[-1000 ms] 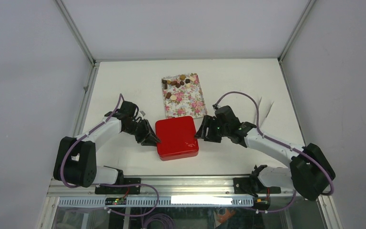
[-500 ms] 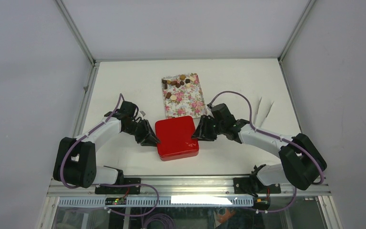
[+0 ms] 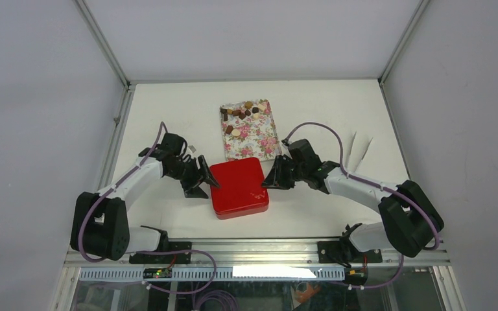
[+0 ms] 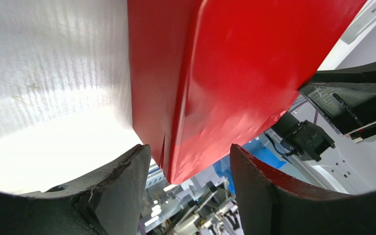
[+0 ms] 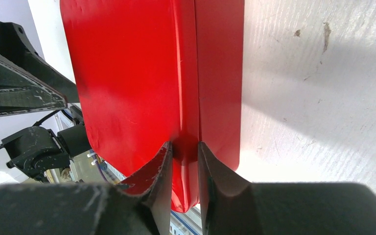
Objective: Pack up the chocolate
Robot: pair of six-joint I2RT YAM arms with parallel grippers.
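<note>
A glossy rounded-square box (image 3: 238, 188) is coloured plain red. Beyond it, a cream rectangular sheet (image 3: 257, 138) is printed with pink roses; small chocolate pieces (image 3: 237, 112) are coloured brown, tan and cream.

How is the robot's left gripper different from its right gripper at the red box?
The left gripper is open wide, and the edge of the red box sits loose between its fingers. The right gripper is pinched tight on the box's rim. The left gripper is at the box's left side, and the right gripper is at its right side. Both grippers are black, and both reach in to the same box.
</note>
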